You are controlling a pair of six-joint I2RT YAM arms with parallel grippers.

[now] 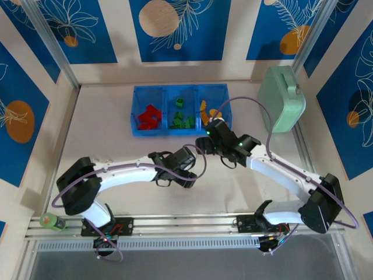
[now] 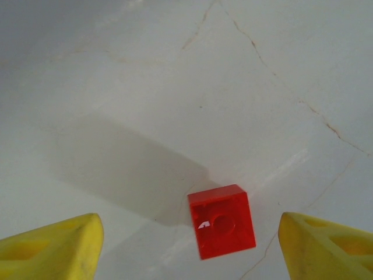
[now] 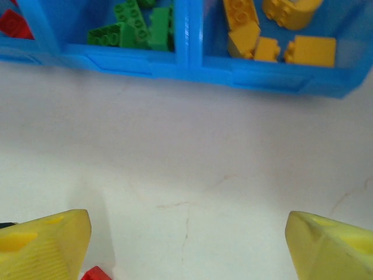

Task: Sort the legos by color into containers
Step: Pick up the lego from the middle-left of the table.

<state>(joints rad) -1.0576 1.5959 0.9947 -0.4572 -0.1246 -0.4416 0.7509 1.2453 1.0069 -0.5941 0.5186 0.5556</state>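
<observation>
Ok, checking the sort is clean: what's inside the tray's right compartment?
Yellow-orange legos, no other colour visible. From above, the right tool covers the tray's near right corner; anything under the pile is hidden.

The pale, matte worktop (image 1: 116,151) showed fine hairline cracks (image 2: 256,49) across its surface. Near its far right corner a mint-green rounded case (image 1: 281,99) stood upright, close beside the right wall. An aluminium rail (image 1: 186,220) ran along the near edge, and a small green roll (image 1: 51,221) lay at the rail's left end. Blue wall panels (image 1: 175,29) with pale leaf and orange circle motifs enclosed the worktop.
</observation>
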